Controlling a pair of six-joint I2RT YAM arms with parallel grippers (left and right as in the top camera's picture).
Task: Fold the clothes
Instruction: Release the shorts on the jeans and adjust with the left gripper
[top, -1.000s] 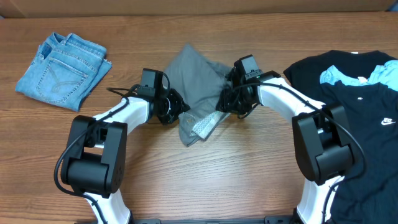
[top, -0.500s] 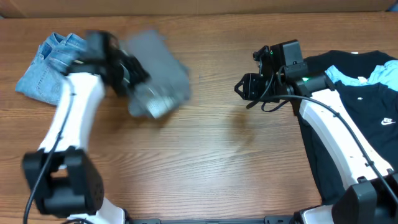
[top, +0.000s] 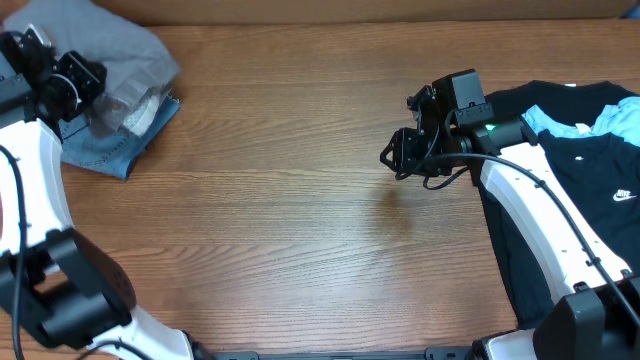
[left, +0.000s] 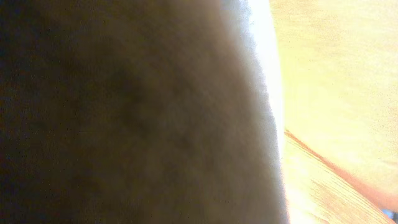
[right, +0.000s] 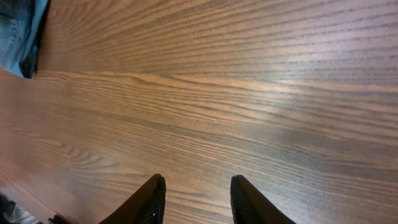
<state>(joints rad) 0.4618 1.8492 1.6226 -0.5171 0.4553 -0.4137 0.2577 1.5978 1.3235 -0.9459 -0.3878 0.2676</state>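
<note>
The folded grey shorts (top: 130, 50) are at the far left back corner, held up above the light-blue denim (top: 112, 152). My left gripper (top: 88, 92) is shut on the grey shorts, and their dark cloth (left: 124, 112) fills most of the left wrist view and hides the fingers. My right gripper (top: 393, 155) hangs open over bare wood right of the table's middle, with nothing between its fingers (right: 196, 180). Black T-shirts (top: 585, 190) with a small white logo lie spread at the right edge, just behind the right arm.
A light-blue cloth (top: 565, 122) lies on top of the black T-shirts. The wooden table (top: 300, 220) shows bare grain between the two arms. A corner of the denim (right: 15, 31) shows at the top left of the right wrist view.
My left arm swung the grey shorts from the table's middle to the far left, over the denim. My right gripper let go of them and drew back right.
</note>
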